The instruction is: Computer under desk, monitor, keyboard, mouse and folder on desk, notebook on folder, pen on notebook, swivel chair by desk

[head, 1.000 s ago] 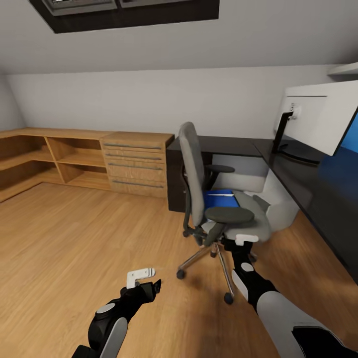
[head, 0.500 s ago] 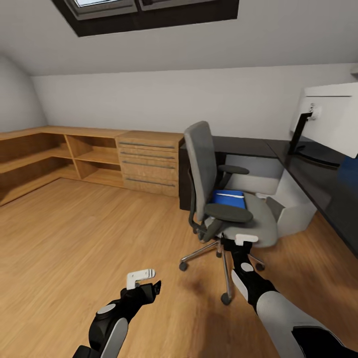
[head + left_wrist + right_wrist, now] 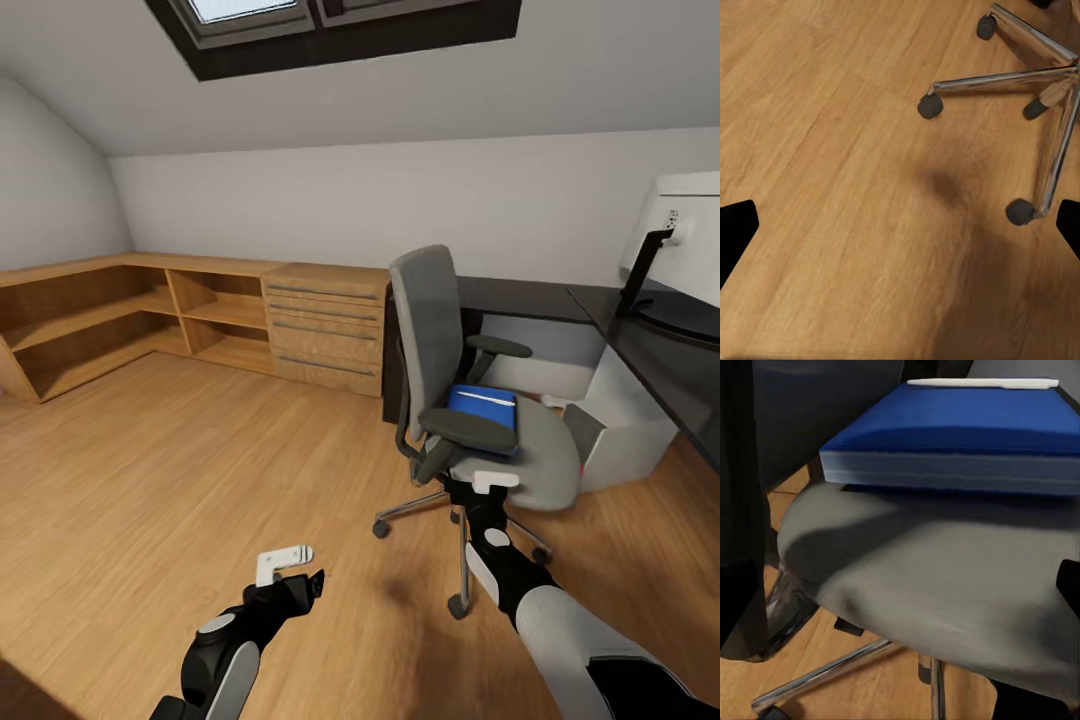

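Observation:
The grey swivel chair (image 3: 440, 330) stands on the wood floor in front of the black desk (image 3: 660, 365). The blue folder (image 3: 483, 405) lies on its seat, shown close up in the right wrist view (image 3: 960, 431). A slim white pen (image 3: 982, 383) rests on top of the folder. My right gripper (image 3: 478, 492) is open, just below the seat's front edge beside the armrest. My left gripper (image 3: 305, 580) hangs open over bare floor, near the chair's chrome base (image 3: 1050, 82). The monitor (image 3: 690, 215) stands on the desk, and the grey computer (image 3: 625, 435) is under it. Keyboard, mouse and notebook are out of view.
A low wooden shelf unit (image 3: 120, 310) and a drawer dresser (image 3: 325, 330) run along the far wall at the left. A skylight (image 3: 330, 20) sits in the sloped ceiling. Open wood floor (image 3: 200, 480) spreads to the left of the chair.
The whole view has swung left, so the chair, desk and monitor sit further right in the picture. Both arms hold the same pose, and both grippers stay open.

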Tool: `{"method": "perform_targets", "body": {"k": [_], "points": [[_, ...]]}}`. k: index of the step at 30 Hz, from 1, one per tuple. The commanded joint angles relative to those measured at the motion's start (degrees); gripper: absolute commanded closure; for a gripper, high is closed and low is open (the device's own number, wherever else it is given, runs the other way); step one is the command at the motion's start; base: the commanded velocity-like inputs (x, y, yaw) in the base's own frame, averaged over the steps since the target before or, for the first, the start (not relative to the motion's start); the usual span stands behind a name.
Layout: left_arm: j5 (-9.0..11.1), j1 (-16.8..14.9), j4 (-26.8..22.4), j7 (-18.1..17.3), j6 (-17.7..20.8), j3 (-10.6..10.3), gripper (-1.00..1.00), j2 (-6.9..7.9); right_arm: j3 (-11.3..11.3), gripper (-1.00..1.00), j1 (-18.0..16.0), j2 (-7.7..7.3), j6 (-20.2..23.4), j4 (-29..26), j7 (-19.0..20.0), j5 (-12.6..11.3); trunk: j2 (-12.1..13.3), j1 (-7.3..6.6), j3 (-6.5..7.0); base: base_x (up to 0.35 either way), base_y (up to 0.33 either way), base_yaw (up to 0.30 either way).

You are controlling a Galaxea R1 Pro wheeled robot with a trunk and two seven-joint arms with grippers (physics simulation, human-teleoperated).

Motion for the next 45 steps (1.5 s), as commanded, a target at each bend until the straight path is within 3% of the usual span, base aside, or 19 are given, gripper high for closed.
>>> {"method": "perform_targets", "body": {"k": [1,11,45], "points": [[0.6,0.0,0.0,0.5,0.1,-0.1,-1.0,0.0,0.0,-1.0,0.0,0.02,-0.2,0.0,-0.2,0.0,0.0,-0.01,-0.04,0.0,0.0,0.058],[0.6,0.0,0.0,0.5,0.1,-0.1,-1.0,0.0,0.0,-1.0,0.0,0.0,-0.2,0.0,-0.2,0.0,0.0,-0.01,0.09,0.0,0.0,-0.05],[0.5,0.0,-0.2,0.5,0.1,0.8,-1.0,0.09,-0.1,-1.0,0.0,-0.24,-0.2,-0.1,-0.2,-0.1,0.0,-0.01,1.54,0.0,0.0,-0.228]]}}
